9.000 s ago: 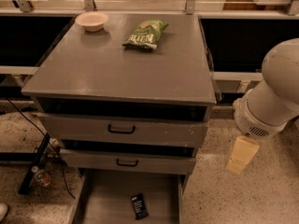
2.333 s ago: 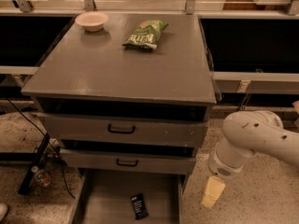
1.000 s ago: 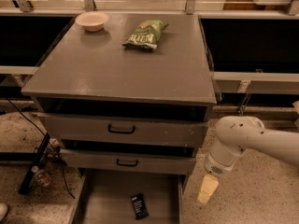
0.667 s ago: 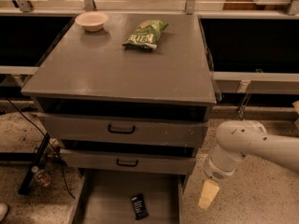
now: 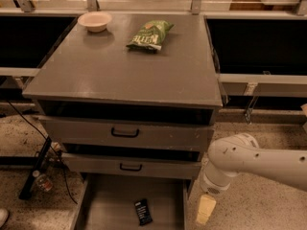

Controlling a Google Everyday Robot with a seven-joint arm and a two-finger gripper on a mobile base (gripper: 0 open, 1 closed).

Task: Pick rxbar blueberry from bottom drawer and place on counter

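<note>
Rxbar blueberry (image 5: 142,212) not yet picked

It lies flat in the pulled-out bottom drawer (image 5: 110,205) — untouched. The gripper (image 5: 205,209) hangs just right of the drawer, outside it (its grip I cannot tell). Grasp, lift and placement on the counter (image 5: 120,66) remain.

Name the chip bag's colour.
Chip bag: green, camera view. Gripper hangs beside the bottom drawer.

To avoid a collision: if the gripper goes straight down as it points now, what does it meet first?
Probably the floor. The gripper points down just beside the open bottom drawer, outside its side wall, not over the snack bar. Depth is unclear, so it might clip the drawer's edge.
</note>
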